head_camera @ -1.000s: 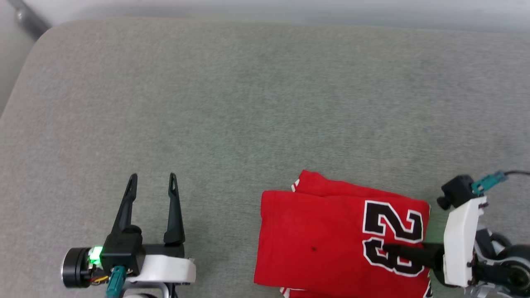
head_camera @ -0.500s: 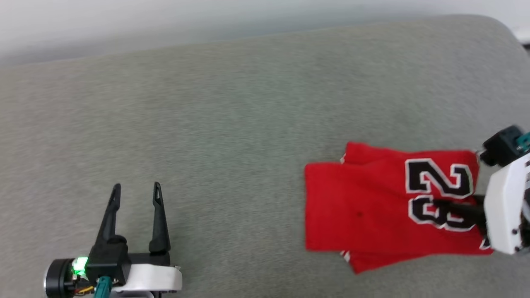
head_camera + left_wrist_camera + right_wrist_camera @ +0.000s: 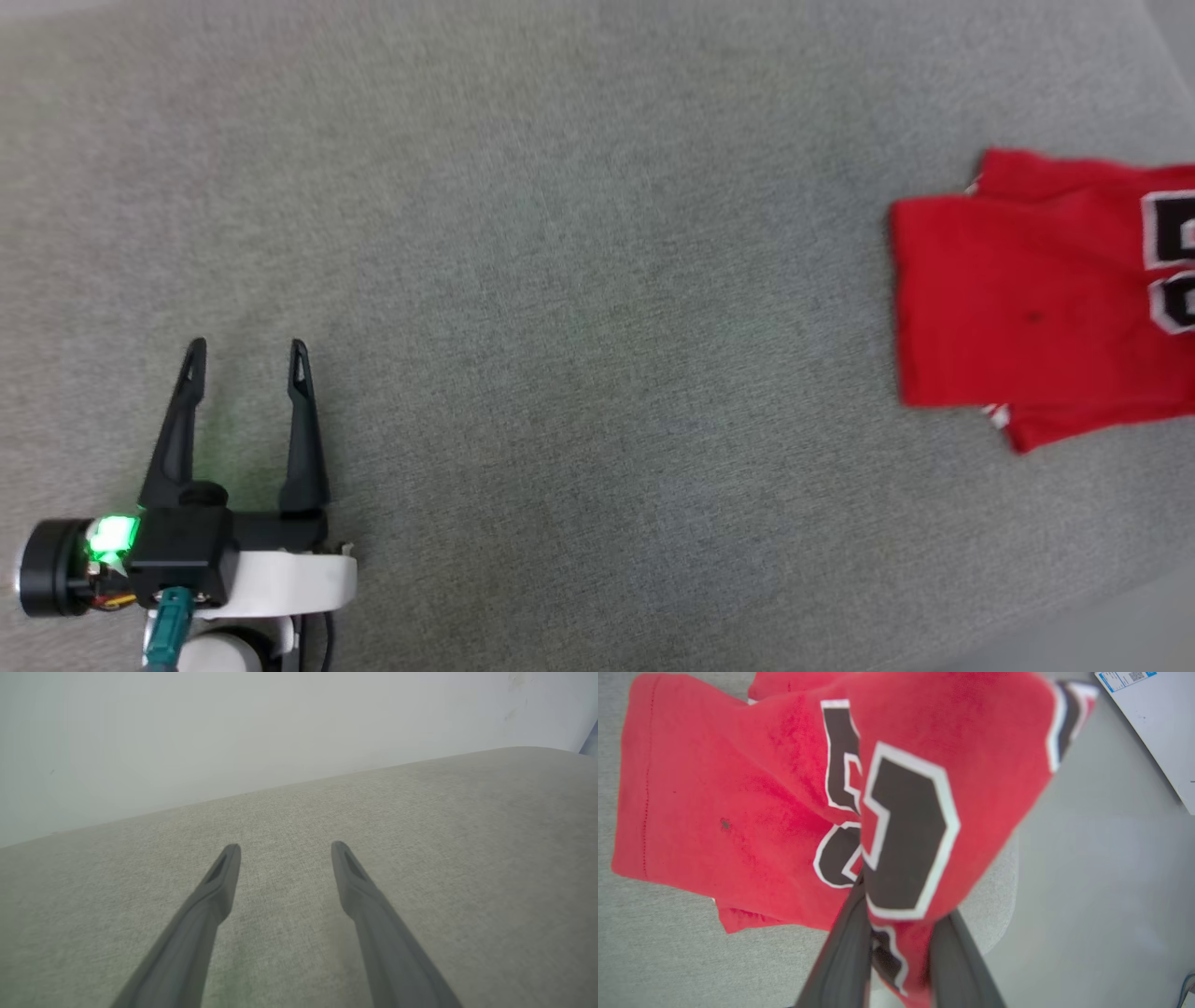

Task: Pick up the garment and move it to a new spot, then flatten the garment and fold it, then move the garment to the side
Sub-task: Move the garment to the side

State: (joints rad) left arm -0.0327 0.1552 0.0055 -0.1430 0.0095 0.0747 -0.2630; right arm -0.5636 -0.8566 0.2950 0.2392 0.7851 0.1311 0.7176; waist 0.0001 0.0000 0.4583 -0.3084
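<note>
Two-finger pinch by the right gripper on a raised fold of the garment, black number side showing. Lies folded on the grey cushion, long side running away from those fingers, close to the round corner. Sits far off to the side of the left gripper, whose fingers spread wide on nothing. Much nearer the right arm, so probably best moved by that one. Lots of bare cushion ahead of the left fingers; little room past the edge beside the right ones.
</note>
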